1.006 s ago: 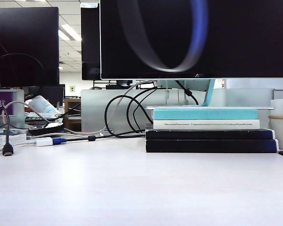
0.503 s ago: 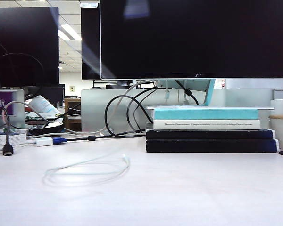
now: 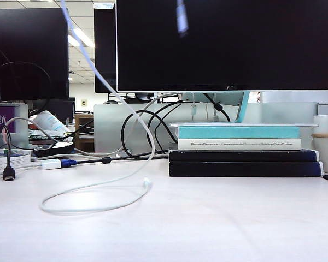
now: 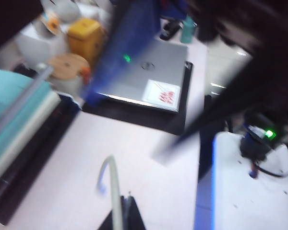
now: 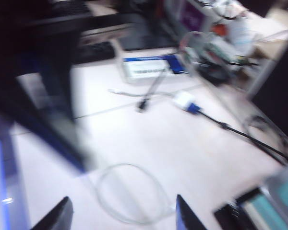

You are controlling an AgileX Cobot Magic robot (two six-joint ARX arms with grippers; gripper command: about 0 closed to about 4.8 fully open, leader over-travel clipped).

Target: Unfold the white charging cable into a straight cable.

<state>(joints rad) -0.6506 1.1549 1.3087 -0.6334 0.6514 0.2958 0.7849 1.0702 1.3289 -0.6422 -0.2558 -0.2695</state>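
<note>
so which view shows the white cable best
The exterior view: the white cable loops on the table and rises out of frame. The right wrist view shows only the blurred loop; the left wrist view shows a short piece at the shut left jaws.

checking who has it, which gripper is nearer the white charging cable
Left. The left gripper is shut on the white charging cable, which trails up from the table. The right gripper hangs open above the cable's loop, not touching it.

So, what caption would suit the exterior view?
White charging cable looped on the desk, one end rising out of frame before the monitor.
</note>
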